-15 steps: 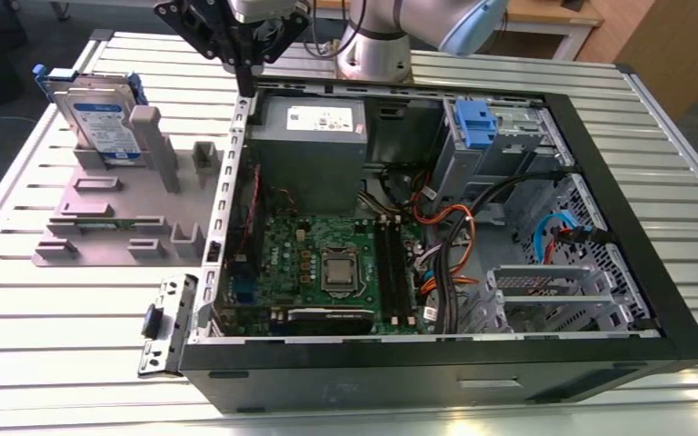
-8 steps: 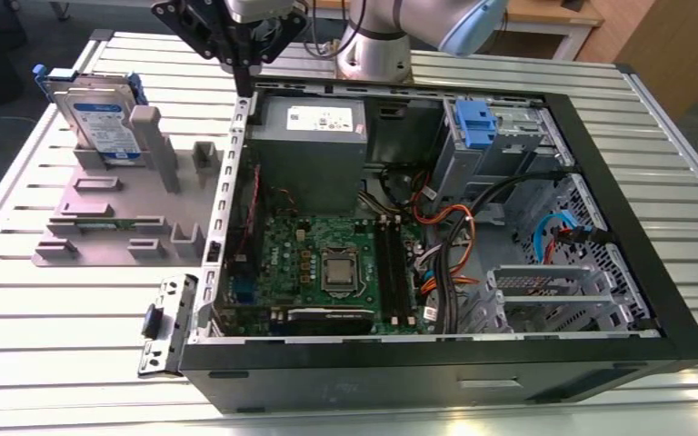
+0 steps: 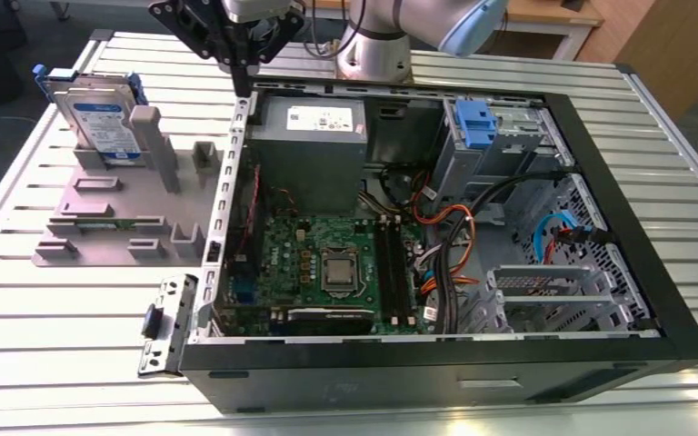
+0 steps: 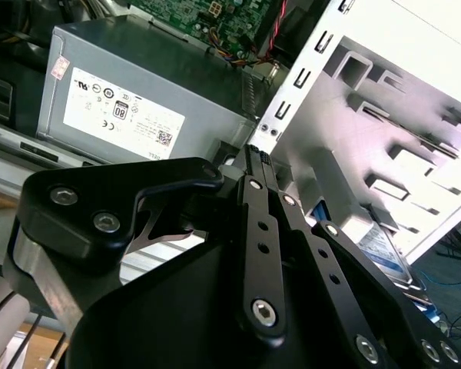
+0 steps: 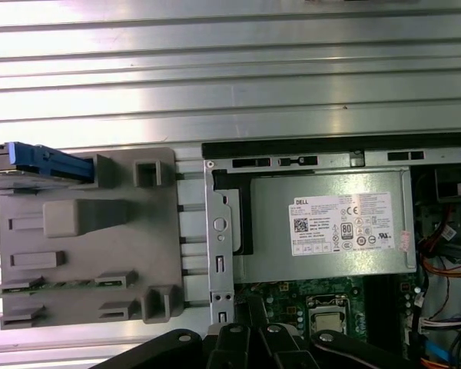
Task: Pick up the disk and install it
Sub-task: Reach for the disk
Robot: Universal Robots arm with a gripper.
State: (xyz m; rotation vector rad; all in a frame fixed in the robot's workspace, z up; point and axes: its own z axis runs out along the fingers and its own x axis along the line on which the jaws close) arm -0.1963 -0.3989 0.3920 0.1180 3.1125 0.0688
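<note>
The disk (image 3: 98,123), a silver-grey drive with a white-and-blue label in a blue caddy, stands on edge in the grey holder (image 3: 106,213) at the exterior view's left, outside the computer case. In the first wrist view the disk (image 5: 42,163) is seen edge-on at the holder's end, and in the second wrist view a corner of the disk (image 4: 386,247) shows past the fingers. My gripper (image 3: 243,86) hangs above the case's back wall, to the right of the disk, shut and holding nothing. Its black fingers (image 4: 255,165) meet at the tips.
The open computer case (image 3: 640,263) lies on a slatted metal table (image 3: 34,363). Inside are the grey power supply box (image 3: 310,136), the motherboard (image 3: 324,263), cables and another blue caddy (image 3: 475,123) in the drive bay. A loose metal bracket (image 3: 164,325) lies beside the case.
</note>
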